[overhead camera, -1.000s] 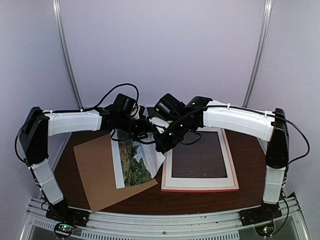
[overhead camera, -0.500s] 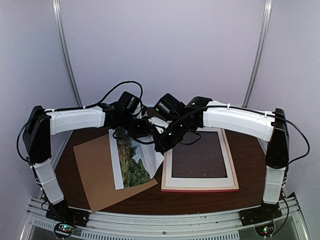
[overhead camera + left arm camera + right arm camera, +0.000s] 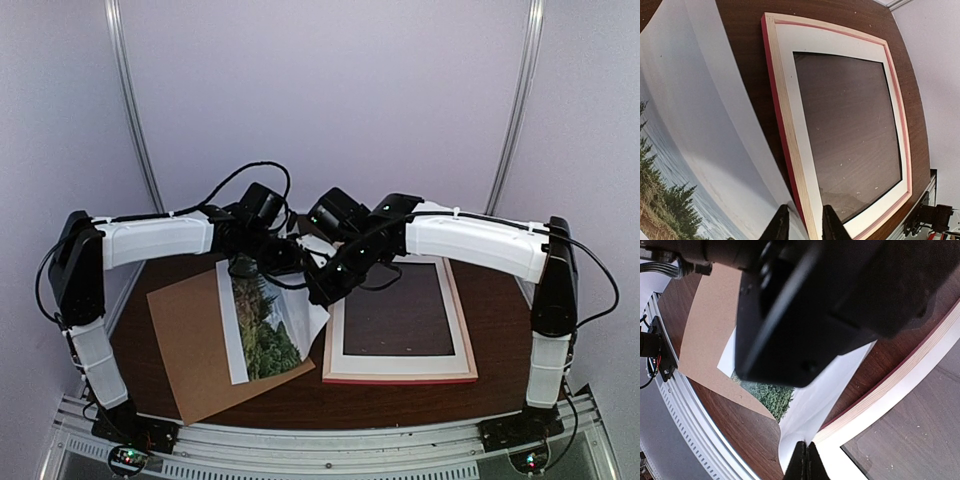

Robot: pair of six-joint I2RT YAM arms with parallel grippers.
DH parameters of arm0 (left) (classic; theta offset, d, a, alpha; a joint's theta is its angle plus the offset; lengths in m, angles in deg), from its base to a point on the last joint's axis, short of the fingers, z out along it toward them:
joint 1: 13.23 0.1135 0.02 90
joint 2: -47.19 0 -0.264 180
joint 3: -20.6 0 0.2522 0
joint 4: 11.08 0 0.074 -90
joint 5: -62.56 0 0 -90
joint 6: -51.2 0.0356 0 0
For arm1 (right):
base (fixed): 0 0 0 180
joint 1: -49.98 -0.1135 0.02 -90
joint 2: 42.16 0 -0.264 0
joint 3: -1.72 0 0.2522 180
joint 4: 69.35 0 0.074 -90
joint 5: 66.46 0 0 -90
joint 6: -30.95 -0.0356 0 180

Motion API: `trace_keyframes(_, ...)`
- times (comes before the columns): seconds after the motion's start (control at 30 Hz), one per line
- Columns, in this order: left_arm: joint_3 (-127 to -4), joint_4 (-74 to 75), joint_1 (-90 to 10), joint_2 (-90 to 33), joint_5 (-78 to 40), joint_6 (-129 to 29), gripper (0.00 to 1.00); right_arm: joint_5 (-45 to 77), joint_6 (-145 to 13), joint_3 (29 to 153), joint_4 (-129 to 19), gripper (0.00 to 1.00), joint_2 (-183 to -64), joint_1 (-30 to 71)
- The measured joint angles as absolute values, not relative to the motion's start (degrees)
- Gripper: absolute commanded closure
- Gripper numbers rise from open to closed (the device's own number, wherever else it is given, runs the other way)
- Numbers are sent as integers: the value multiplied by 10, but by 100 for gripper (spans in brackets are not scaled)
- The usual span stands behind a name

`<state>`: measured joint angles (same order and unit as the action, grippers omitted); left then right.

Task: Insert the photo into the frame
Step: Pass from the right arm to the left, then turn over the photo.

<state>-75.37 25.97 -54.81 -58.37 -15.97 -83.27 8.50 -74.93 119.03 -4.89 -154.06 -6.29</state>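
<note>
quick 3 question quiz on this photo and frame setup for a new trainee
1. True or false: the photo already lies inside the frame.
2. What does the photo partly rest on? A) the frame B) the brown board C) a tray
3. Which gripper is pinching the photo's white edge?

Key: 1 false; it lies left of the frame. 2 B. 3 the right gripper.
</note>
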Motion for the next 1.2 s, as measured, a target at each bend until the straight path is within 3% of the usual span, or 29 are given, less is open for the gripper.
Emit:
trace_keyframes(0.2, -755, 261, -549, -590, -158, -832, 86, 80, -750, 1190, -52, 100, -1547, -63)
trace_keyframes(0.33, -756, 265, -549, -594, -156, -833, 91, 77, -753, 1190, -55, 95, -1551, -63)
trace_keyframes(0.47, -761, 268, -550, -597, -156, -833, 94, 71, -757, 1190, -61, 82, -1551, -63)
trace_keyframes(0.7, -763, 268, -550, -598, -156, -834, 100, 64, -760, 1177, -81, 48, -1550, -63)
trace_keyframes(0.97, -763, 274, -550, -582, -157, -830, 100, 69, -770, 1101, -97, 30, -1480, -45)
trace_keyframes(1.2, -786, 299, -550, -529, -159, -803, 100, 64, -775, 1039, -115, 22, -1360, 10)
